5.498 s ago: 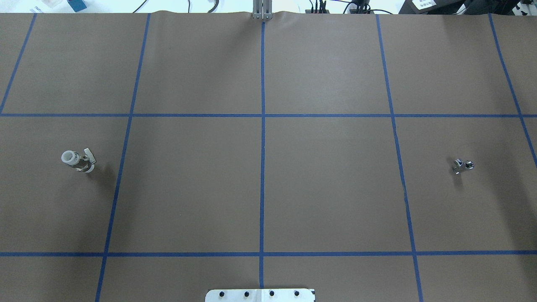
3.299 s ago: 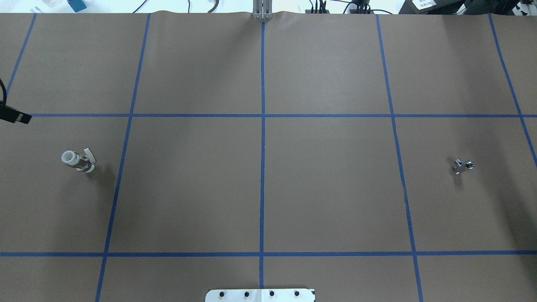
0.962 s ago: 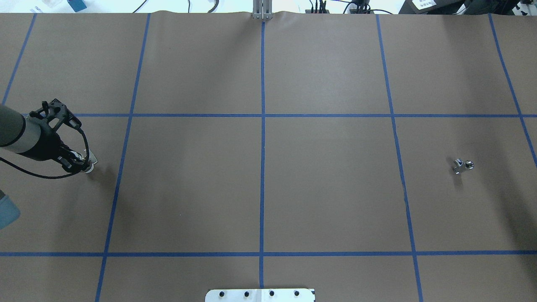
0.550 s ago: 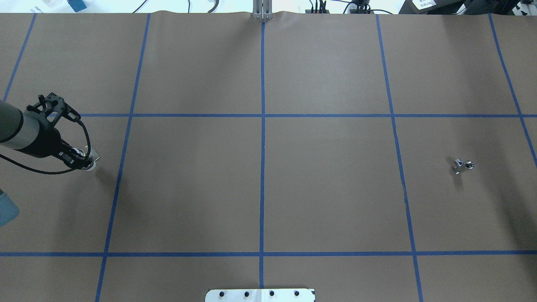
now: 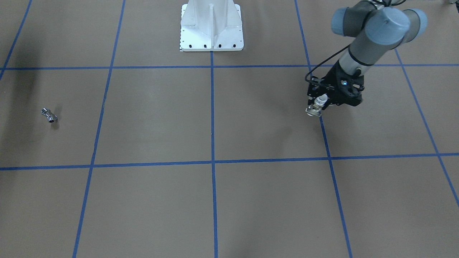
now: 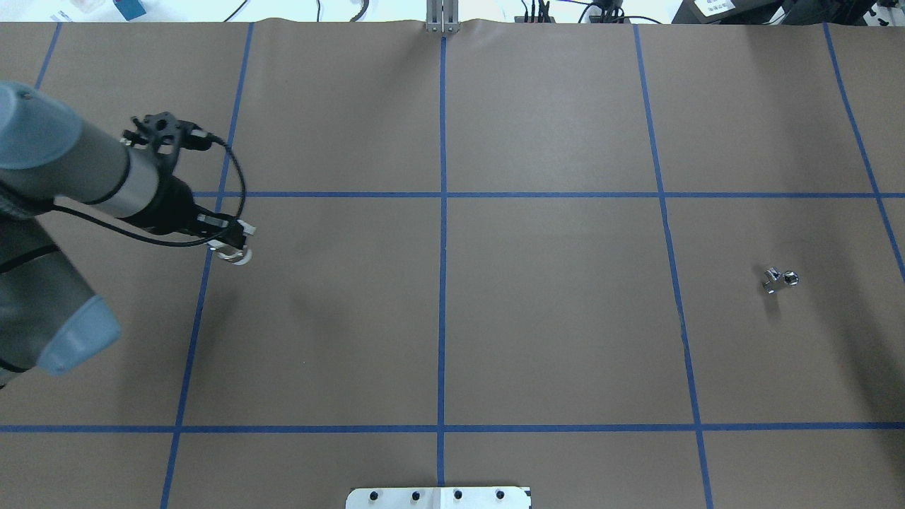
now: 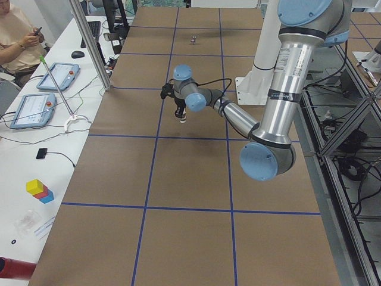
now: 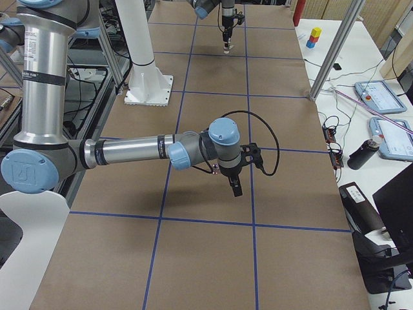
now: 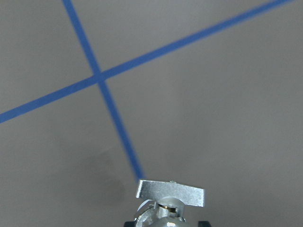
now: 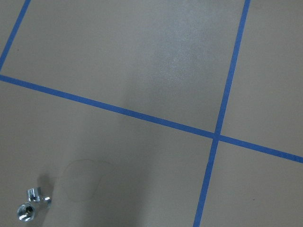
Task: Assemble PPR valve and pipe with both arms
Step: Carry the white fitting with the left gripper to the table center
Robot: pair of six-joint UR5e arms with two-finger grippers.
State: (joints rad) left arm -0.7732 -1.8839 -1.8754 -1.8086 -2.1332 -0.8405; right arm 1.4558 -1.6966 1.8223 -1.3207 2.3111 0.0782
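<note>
My left gripper [image 6: 230, 246] is shut on the PPR valve [image 6: 240, 257] and holds it above the table, over a blue tape line. In the front view the gripper [image 5: 318, 104] has the valve [image 5: 314, 110] hanging under it. The left wrist view shows the valve's flat metal handle [image 9: 171, 194] between the fingers. The chrome pipe [image 6: 780, 278] lies alone at the right, and it also shows in the front view [image 5: 49, 115] and the right wrist view [image 10: 32, 205]. My right gripper [image 8: 234, 186] shows only in the exterior right view, above the table, and it is empty, but I cannot tell whether it is open or closed.
The white bolted pedestal [image 5: 211, 28] stands at the robot's side of the table. Blue tape lines [image 6: 442, 283] divide the brown table cover into squares. A seated operator [image 7: 18, 36] and tablets are beside the table's far side.
My left arm came in from the left and closed on the valve. It has since lifted the valve and carried it right and slightly away from the robot. The pipe has not moved.
</note>
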